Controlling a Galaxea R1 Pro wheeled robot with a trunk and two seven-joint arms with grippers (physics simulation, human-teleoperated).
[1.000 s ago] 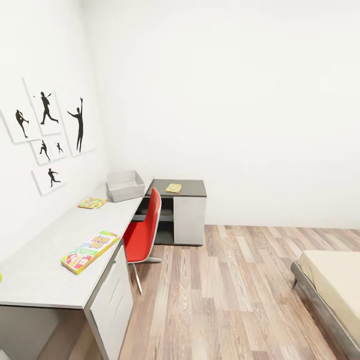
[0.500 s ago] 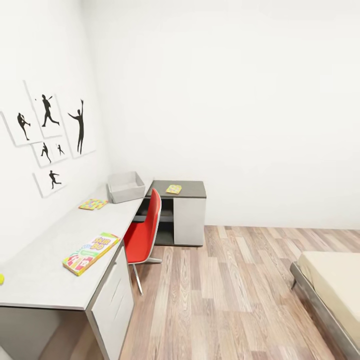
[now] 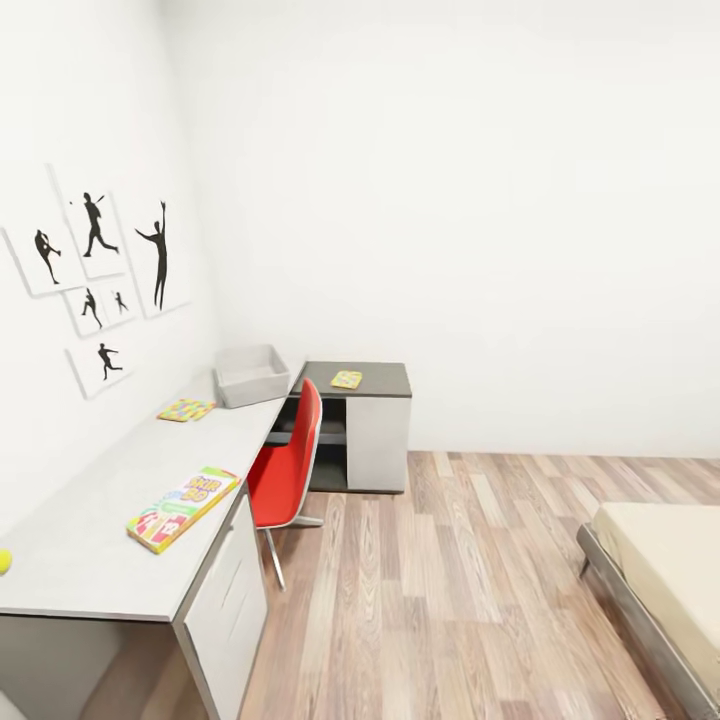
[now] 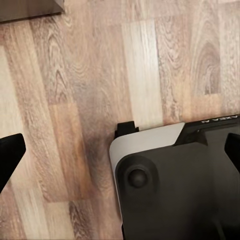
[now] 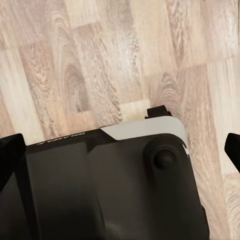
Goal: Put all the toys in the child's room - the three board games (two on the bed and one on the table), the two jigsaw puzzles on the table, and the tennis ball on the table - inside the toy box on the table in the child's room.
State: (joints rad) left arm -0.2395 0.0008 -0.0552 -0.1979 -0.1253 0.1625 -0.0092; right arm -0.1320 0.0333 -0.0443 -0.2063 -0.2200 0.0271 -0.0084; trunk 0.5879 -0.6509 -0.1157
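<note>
A: Inventory, starting at the toy box. Count and position?

B: One toy box, light grey, open-topped, at the far end of the worktop against the wall. Its contents cannot be judged from the head view.

A: Board games?

B: One in sight: a yellow-green-red board game lying flat near the front edge of the pale grey worktop, well apart from the toy box.

A: Jigsaw puzzles?

B: Two. The first jigsaw puzzle lies flat on the pale top, near the toy box. The second jigsaw puzzle lies on the dark-grey-topped section beyond the corner.

A: The ball?

B: One tennis ball, a yellow-green sliver at the picture's left edge, on the worktop.

A: The bed?

B: One corner of the bed shows at lower right: beige mattress on a dark frame. The visible part carries nothing.

A: Surroundings?

B: One red chair pushed against the worktop, white drawers beneath it, six silhouette prints on the left wall, wooden floor.

A: Tools?

B: Left tool: its two dark fingertips sit at opposite edges of the left wrist view, spread wide, nothing between them, above the robot's base and the floor. Right tool: likewise spread wide and holding nothing, over the base and floor.
</note>
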